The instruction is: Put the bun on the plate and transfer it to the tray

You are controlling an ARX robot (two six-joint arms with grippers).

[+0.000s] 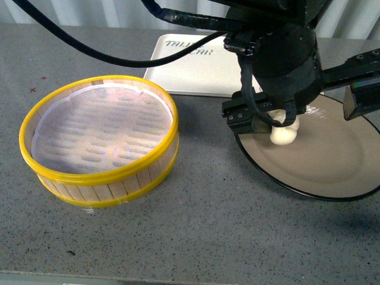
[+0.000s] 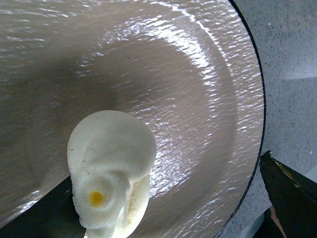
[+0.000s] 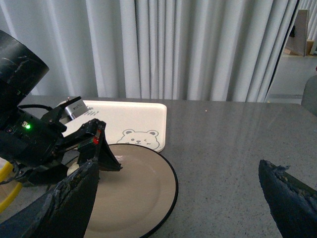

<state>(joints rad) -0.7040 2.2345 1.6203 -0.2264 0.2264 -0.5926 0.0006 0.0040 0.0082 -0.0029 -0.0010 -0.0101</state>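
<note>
While plate (image 1: pixel 332 163) is sitting on table (image 1: pixel 208 237), step: judging bun placement as nearly done; tray transfer is not yet starting.
Bun: bun (image 1: pixel 284 134) is lying in the left part of plate, tipped, with its yellow dot facing the left wrist camera. Cannot tell whether it is fully resting on the glaze.
Left gripper: left gripper (image 2: pixel 163 210) is hanging directly over bun with jaws standing apart. One jaw is sitting just beside bun, the other well clear by the plate rim.
Right gripper: right gripper (image 3: pixel 178 208) is hovering at the right side of plate, jaws wide apart and gripping nothing.
Key relation: tray (image 1: pixel 190 68) is lying far-left of plate, its near edge close to the plate's far rim and its long axis running left-right. Right gripper is sitting nearer the free rim; the left arm is covering the plate's left side.
Next move, my read: left is needing to clear upward first, then plate is going far-left, kept level so bun isn't rolling off.
Counts: one bun, one plate, one tray, two grippers, one bamboo steamer (image 1: pixel 98 139) (near left, paper-lined, showing no bun).
</note>
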